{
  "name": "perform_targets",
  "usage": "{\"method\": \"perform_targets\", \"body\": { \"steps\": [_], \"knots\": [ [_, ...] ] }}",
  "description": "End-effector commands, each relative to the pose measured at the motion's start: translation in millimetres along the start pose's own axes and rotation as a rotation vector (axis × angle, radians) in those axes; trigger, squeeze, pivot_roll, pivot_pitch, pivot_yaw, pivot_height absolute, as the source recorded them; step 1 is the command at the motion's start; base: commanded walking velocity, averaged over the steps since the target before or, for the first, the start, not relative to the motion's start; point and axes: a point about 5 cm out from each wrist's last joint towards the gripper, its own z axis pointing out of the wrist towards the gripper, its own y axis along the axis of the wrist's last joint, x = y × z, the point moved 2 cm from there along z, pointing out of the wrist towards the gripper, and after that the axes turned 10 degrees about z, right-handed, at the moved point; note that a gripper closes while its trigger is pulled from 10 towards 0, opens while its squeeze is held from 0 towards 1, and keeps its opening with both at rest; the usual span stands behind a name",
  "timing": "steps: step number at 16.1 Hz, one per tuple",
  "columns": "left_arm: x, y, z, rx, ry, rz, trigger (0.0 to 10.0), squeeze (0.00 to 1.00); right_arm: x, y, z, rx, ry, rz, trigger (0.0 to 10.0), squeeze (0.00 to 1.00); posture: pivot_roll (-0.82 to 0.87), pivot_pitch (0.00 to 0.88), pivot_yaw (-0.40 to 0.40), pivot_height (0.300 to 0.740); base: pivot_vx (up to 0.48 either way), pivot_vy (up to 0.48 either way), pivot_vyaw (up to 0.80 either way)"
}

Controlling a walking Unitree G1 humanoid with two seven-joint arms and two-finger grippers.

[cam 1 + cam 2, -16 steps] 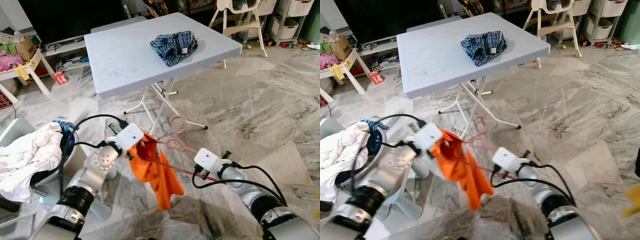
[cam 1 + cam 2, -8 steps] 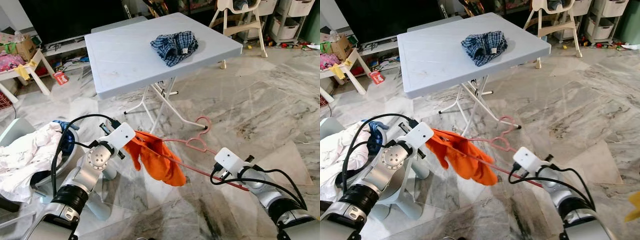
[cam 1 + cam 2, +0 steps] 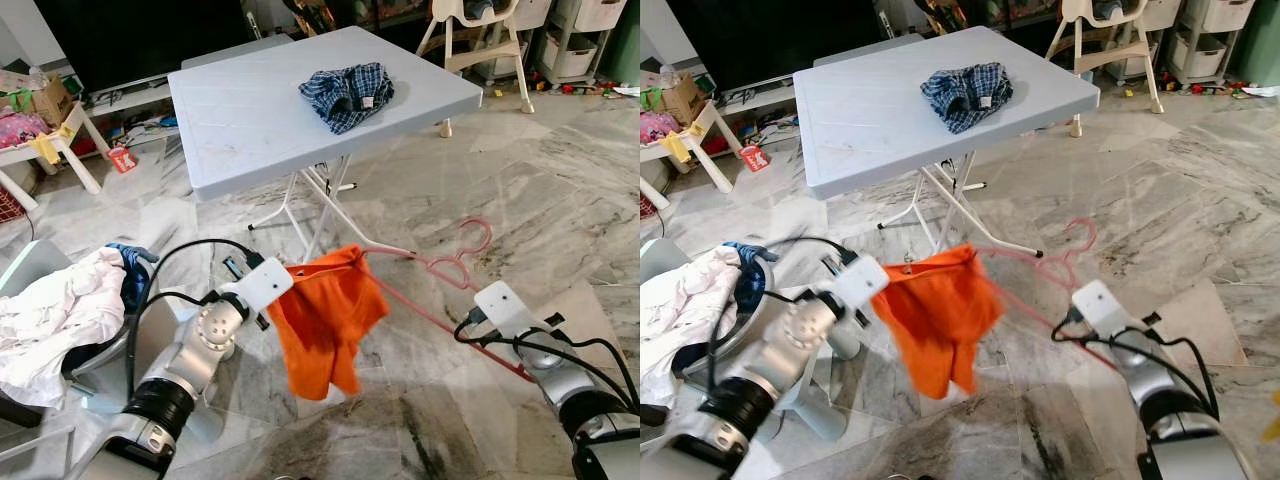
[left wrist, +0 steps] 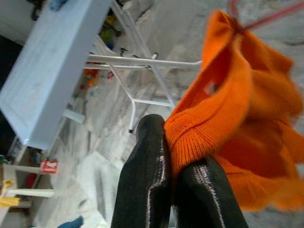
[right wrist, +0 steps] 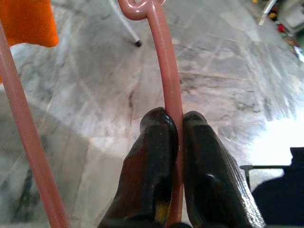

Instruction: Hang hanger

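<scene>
Orange garment half on the pink hanger, both held up over the marble floor

The left gripper [image 4: 173, 156] has its two black fingers pinched tight on the edge of the orange garment [image 3: 325, 315], which dangles in front of the folding table [image 3: 250, 120]. The right gripper [image 5: 173, 137] is clamped on a rod of the pink hanger [image 3: 440, 270], whose far end is tucked into the garment. A plaid cloth [image 3: 347, 93] sits on the tabletop, and there's a pile of white laundry [image 3: 55, 310] at the robot's left
</scene>
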Motion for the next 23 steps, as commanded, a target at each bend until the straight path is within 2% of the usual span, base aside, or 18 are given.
{"method": "perform_targets", "body": {
  "steps": [1, 2, 3, 4, 6, 8, 9, 10, 12, 14, 15, 16, 19, 22, 23],
  "knots": [
    [2.8, -1, -1.9, 0.002, 0.013, 0.019, 10.0, 0.0, -6.7, 16, 3.2, -0.038, -0.056, 0.08, 10.0, 0.0, -0.09, 0.0, 0.165, 0.74, 0.0, 0.0, 0.0],
    [0.5, 3, -1.2, -0.012, 0.01, 0.015, 10.0, 0.0, -7.6, 19, 3.8, -0.045, -0.069, 0.107, 10.0, 0.0, -0.09, 0.0, 0.165, 0.74, 0.0, 0.0, 0.0],
    [-3.6, 11, -0.3, -0.049, -0.003, 0.003, 10.0, 0.0, -9.2, 23, 4.6, -0.054, -0.093, 0.18, 10.0, 0.0, -0.09, 0.0, 0.163, 0.74, 0.0, 0.0, 0.0],
    [-4.7, 13, -0.1, -0.058, -0.008, 0.002, 10.0, 0.0, -9.3, 24, 4.9, -0.057, -0.096, 0.2, 10.0, 0.0, -0.09, 0.0, 0.163, 0.74, 0.0, 0.0, 0.0],
    [-20.0, 27, 2.3, -0.114, -0.05, 0.026, 10.0, 0.0, -7.9, 39, 7.8, -0.091, -0.118, 0.444, 10.0, 0.0, -0.09, 0.0, 0.16, 0.74, 0.0, 0.0, 0.0],
    [-39.3, 41, 7.2, -0.15, -0.101, 0.017, 10.0, 0.0, -4.9, 65, 10.5, -0.156, -0.11, 0.647, 10.0, 0.0, -0.1, 0.0, 0.161, 0.74, 0.0, 0.0, 0.0],
    [-48.9, 50, 9.7, -0.167, -0.123, 0.016, 10.0, 0.0, -2.7, 80, 11.5, -0.191, -0.091, 0.741, 10.0, 0.0, -0.1, 0.0, 0.159, 0.74, 0.0, 0.0, 0.0],
    [-52.2, 53, 10.7, -0.17, -0.129, 0.016, 10.0, 0.0, -0.2, 88, 11.8, -0.206, -0.068, 0.767, 10.0, 0.0, -0.1, 0.0, 0.157, 0.74, 0.0, 0.0, 0.0],
    [-56.8, 60, 12.8, -0.187, -0.14, 0.01, 10.0, 0.0, 5.1, 106, 10.6, -0.262, -0.012, 0.677, 10.0, 0.0, -0.11, 0.0, 0.154, 0.74, 0.0, 0.0, 0.0],
    [-63.8, 59, 11.9, -0.183, -0.164, 0.006, 10.0, 0.0, 3.3, 114, 10.4, -0.272, 0.007, 0.801, 10.0, 0.0, -0.11, 0.0, 0.152, 0.74, 0.0, 0.0, 0.0],
    [-67.4, 54, 10.8, -0.171, -0.177, 0.015, 10.0, 0.0, 4.2, 117, 10.2, -0.276, 0.025, 0.82, 10.0, 0.0, -0.11, 0.0, 0.152, 0.74, 0.0, 0.0, 0.0],
    [-68.8, 49, 10.4, -0.153, -0.179, 0.026, 10.0, 0.0, 8.0, 121, 9.3, -0.286, 0.062, 0.773, 10.0, 0.0, -0.11, 0.0, 0.152, 0.74, 0.0, 0.0, 0.0],
    [-61.8, 37, 10.9, -0.118, -0.16, 0.05, 10.0, 0.0, 9.9, 113, 5.0, -0.316, 0.122, 0.524, 10.0, 0.0, -0.11, 0.0, 0.144, 0.74, 0.0, 0.0, 0.0],
    [-57.6, 21, 8.8, -0.07, -0.153, 0.056, 10.0, 0.0, -7.4, 95, 3.7, -0.281, 0.068, 0.445, 10.0, 0.0, -0.11, 0.0, 0.14, 0.74, 0.0, 0.0, 0.0],
    [-58.2, 16, 7.6, -0.057, -0.152, 0.057, 10.0, 0.0, -11.1, 88, 2.6, -0.272, 0.056, 0.38, 10.0, 0.0, -0.11, 0.0, 0.138, 0.74, 0.0, 0.0, 0.0]
  ]
}}
